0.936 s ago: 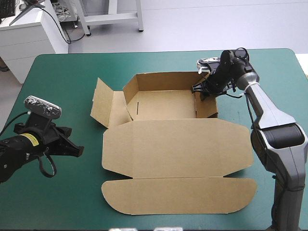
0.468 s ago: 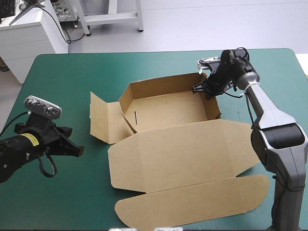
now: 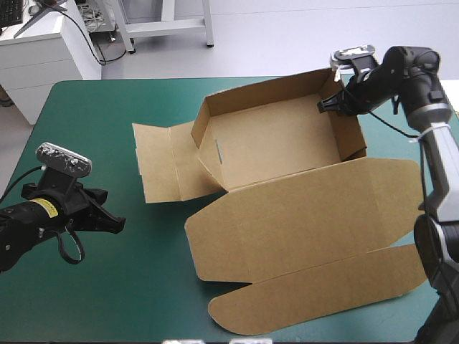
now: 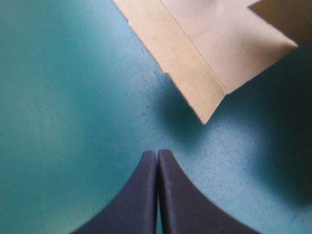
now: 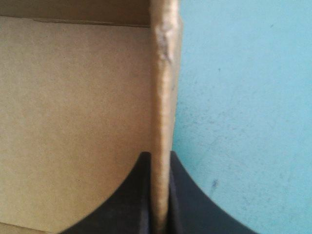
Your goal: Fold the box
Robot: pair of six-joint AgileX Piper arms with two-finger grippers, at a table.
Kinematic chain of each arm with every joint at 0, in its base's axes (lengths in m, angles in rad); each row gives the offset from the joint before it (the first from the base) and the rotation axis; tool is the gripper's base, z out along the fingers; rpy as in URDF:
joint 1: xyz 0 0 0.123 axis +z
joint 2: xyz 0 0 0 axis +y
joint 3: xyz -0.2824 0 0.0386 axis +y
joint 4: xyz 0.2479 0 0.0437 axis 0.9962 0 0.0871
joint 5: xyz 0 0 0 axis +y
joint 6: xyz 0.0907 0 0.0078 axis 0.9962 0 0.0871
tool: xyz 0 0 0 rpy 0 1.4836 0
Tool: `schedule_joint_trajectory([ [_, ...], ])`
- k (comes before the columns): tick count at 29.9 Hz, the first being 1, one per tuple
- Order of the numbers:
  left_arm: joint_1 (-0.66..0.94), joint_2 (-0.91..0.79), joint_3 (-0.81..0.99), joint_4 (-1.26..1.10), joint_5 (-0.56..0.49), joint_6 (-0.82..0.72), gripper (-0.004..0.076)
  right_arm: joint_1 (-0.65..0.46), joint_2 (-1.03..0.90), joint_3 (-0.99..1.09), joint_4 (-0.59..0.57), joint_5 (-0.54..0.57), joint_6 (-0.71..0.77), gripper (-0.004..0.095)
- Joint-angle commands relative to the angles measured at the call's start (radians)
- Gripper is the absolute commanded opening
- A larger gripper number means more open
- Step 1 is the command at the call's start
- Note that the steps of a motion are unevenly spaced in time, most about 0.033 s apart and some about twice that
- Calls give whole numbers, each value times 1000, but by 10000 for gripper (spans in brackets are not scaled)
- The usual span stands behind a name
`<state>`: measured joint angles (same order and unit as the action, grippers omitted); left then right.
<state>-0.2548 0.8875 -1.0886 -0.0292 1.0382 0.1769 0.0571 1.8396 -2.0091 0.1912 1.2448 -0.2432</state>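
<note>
One brown box (image 3: 280,143) is being lifted off the teal-green bench (image 3: 86,122), toward its right and far side, turned askew to the bench's edges. It is a single cut sheet worked into an open tray. Three walls stand raised, at the far, left and right sides. The lid (image 3: 301,215) lies open toward the near edge and ends in one long rounded tuck flap (image 3: 315,301). One side flap (image 3: 161,161) spreads outward from the tray's left side, creased into two panels.

Two grippers are in sight. The right gripper (image 3: 331,105) is at the tray's far right corner, its two black fingers pinching the right wall (image 5: 165,87). In the right wrist view the board's edge runs up between them, one finger inside the tray and one outside over the cover. The left gripper (image 3: 115,223) is over bare cover near the bench's left edge, well apart from the tray. Its two fingers are pressed together into a point with nothing between them, and a corner of the side flap lies ahead of it in the left wrist view
</note>
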Motion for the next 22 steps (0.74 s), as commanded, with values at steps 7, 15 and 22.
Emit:
schedule_joint_trajectory([
  [7,-2,-11,-24,-21,-47,-11,-9,-135,-282,-14,107,7,-66,-19],
  [15,-2,-11,-24,18,-63,-45,-9,-275,-475,136,199,7,-160,-19],
  [22,8,18,-24,70,-73,-49,18,-324,-563,209,260,7,-198,-19],
])
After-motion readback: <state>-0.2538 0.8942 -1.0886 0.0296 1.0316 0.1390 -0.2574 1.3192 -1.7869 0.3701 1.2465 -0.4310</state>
